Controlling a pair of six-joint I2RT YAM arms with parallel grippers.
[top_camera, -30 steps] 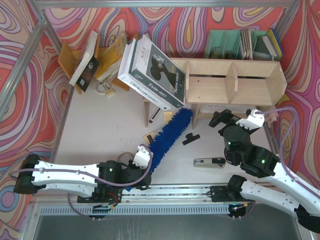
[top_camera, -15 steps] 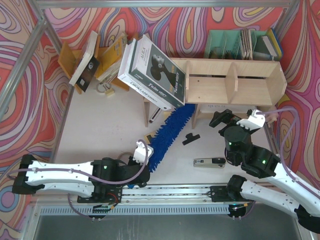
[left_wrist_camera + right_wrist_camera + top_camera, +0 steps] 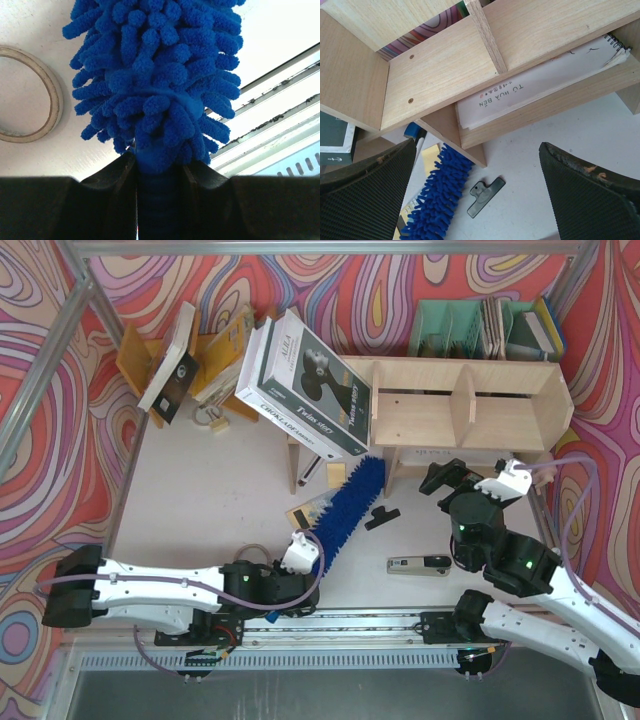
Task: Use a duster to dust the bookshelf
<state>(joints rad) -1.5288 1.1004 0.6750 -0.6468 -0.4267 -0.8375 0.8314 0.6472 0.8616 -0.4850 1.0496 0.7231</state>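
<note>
The bright blue fluffy duster (image 3: pixel 347 504) lies slanted on the white table, its far tip beside the left leg of the light plywood bookshelf (image 3: pixel 460 400). My left gripper (image 3: pixel 310 572) is shut on the duster's near end. In the left wrist view the shaggy head (image 3: pixel 155 75) rises from between the dark fingers (image 3: pixel 110 185). My right gripper (image 3: pixel 442 480) is open and empty in front of the shelf's lower level. The right wrist view shows the bookshelf (image 3: pixel 445 75), the duster (image 3: pixel 437 200) and the wide-open gripper (image 3: pixel 480 175).
A big dark book (image 3: pixel 310 385) leans on the shelf's left end. A spiral notebook (image 3: pixel 535 95) lies on the lower level. A black clip (image 3: pixel 383 516) and a stapler (image 3: pixel 418 564) lie on the table. A tape ring (image 3: pixel 30 107) lies beside the duster. A green organizer (image 3: pixel 480 330) stands behind.
My left gripper has moved right along the table's near edge with the duster in it. The duster head now stands steeper, its tip drawn slightly back from the shelf leg. The right arm has barely moved.
</note>
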